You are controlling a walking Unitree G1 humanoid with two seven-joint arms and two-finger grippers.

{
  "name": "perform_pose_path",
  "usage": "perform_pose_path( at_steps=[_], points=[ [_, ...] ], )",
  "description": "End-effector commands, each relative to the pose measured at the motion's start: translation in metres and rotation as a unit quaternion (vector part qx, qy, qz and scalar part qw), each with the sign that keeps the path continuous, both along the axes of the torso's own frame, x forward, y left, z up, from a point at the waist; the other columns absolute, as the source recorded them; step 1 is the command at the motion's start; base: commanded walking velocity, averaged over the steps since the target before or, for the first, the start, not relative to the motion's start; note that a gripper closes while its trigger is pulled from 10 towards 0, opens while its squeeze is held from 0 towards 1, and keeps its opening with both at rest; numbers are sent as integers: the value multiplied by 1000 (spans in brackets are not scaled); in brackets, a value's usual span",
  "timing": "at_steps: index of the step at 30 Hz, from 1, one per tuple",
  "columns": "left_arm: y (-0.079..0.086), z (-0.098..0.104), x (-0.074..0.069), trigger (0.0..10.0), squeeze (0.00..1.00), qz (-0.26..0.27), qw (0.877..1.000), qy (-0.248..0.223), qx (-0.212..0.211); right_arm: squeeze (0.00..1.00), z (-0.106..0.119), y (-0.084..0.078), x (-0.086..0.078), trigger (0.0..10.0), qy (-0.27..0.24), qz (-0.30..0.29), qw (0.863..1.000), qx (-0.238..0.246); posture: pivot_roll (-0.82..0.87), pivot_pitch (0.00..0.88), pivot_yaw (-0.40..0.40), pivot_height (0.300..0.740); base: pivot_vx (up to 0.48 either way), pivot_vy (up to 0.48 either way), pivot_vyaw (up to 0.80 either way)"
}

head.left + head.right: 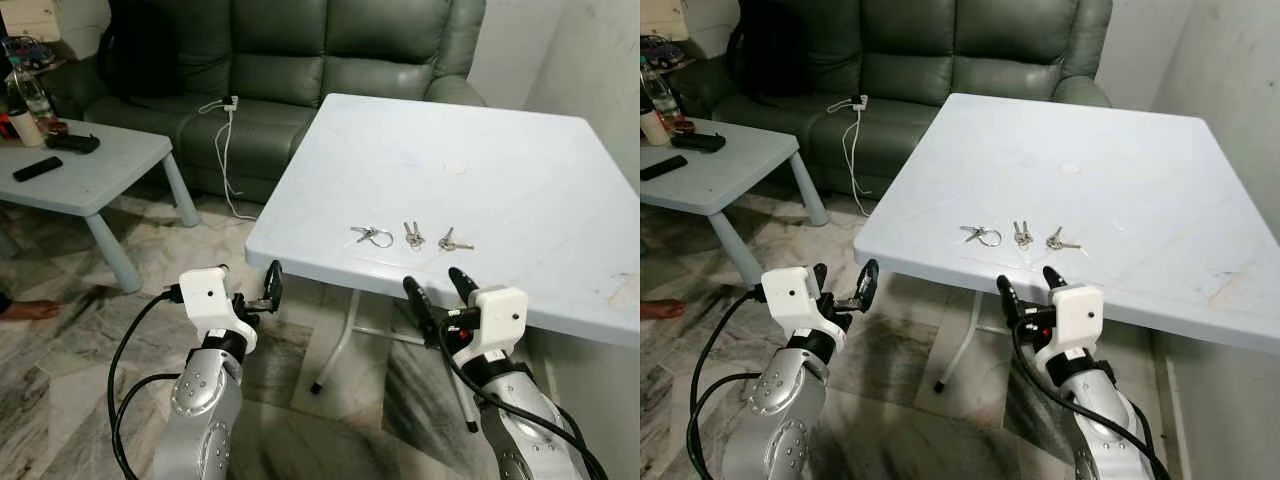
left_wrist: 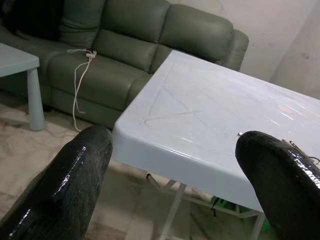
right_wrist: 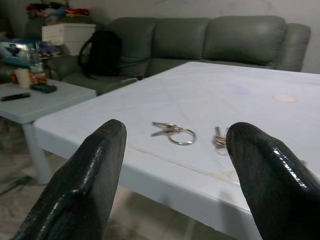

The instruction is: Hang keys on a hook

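Keys (image 1: 377, 236) lie in three small bunches on the white table (image 1: 520, 180), just ahead of the empty, wide-open right gripper (image 1: 436, 285), nearer it than the open left gripper (image 1: 262, 290).

Soft, even indoor light across the room, pale sheen on the white table (image 1: 520, 190), glossy highlights on the black fingers (image 3: 87, 190) — blurred and out of focus close to the wrist lenses, dim shadow under the table, head views sharp.
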State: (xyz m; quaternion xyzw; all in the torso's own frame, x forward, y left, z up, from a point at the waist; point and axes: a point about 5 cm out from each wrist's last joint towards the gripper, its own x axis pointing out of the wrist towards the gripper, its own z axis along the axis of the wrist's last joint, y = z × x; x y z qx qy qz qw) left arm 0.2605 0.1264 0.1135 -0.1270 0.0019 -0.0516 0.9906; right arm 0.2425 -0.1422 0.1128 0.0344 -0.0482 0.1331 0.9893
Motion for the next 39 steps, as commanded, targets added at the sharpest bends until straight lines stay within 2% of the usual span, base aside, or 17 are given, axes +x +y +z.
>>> perform_pose_path(
  at_steps=[1,7,35,39],
  points=[
    [-6,4,0,10000,0,-11,1000,-5,-7,0,1,-3,3,10000,2,-7,1000,-4,-25,0,-63,740,0,0,0],
    [-5,5,0,10000,0,-17,1000,-11,-14,0,0,-5,2,10000,3,-13,1000,-4,-25,0,-60,740,87,0,0],
    [-7,6,-1,10000,0,-15,1000,-9,-13,0,0,-1,1,10000,5,-9,1000,-1,-20,0,-60,740,373,0,0],
    [-8,8,-2,10000,0,-12,1000,-16,-15,0,0,-1,1,10000,6,-7,1000,-1,-20,0,-61,740,0,0,0]
  ],
)
